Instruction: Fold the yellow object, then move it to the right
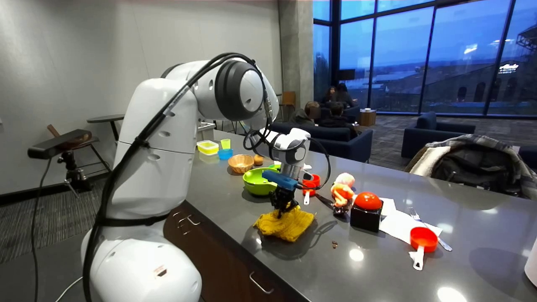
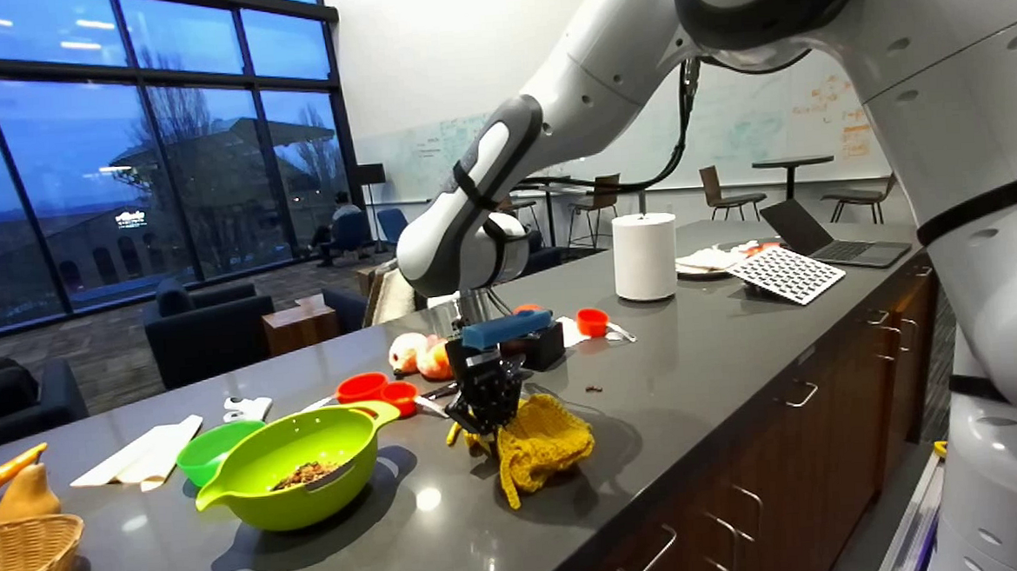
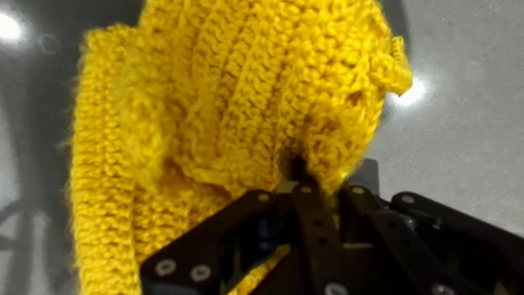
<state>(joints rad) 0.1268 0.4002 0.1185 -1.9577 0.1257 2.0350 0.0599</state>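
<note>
Cloth (image 3: 249, 94) lies partly doubled over, its edge pinched in the end effector (image 3: 332, 180); best to draw that edge low across, lay it flat, release gently.

Wrist view: your gripper (image 3: 327, 184) has its tips buried in the yellow cloth (image 3: 245, 90), so you can't see them. The cloth's left fold is blurred; top and bottom edges crop it. In an exterior view, your gripper and the blue block (image 2: 511, 327) cover part of the black box (image 2: 546, 346) and most of its red dome (image 2: 527, 308); basket (image 2: 53, 570) and carrot (image 2: 1, 482) run off the left edge. White object (image 1: 531, 268) in an exterior view: you get a sliver. Brown bits (image 1: 334, 244): too small to identify. Whiteboard writing (image 2: 855, 135): unreadable.
</note>
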